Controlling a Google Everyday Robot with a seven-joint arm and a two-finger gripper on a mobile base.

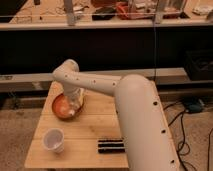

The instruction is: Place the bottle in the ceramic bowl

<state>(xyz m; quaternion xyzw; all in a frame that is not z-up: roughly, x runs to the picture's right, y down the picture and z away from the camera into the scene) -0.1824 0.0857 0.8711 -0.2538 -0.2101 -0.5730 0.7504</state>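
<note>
The ceramic bowl [60, 106], orange-brown with a lighter inside, sits on the far left part of the small wooden table [95, 125]. My white arm reaches in from the lower right and bends down over the bowl. The gripper [75, 104] hangs over the bowl's right half. A pale, clear shape at its tip is the bottle [75, 112], low inside the bowl's rim. Whether the bottle rests on the bowl cannot be made out.
A translucent whitish plastic cup [53, 140] stands at the table's front left. A flat black object [111, 145] lies near the front edge, beside my arm. Behind the table runs a dark shelf unit [125, 50] with clutter on top. Cables lie on the floor at the right.
</note>
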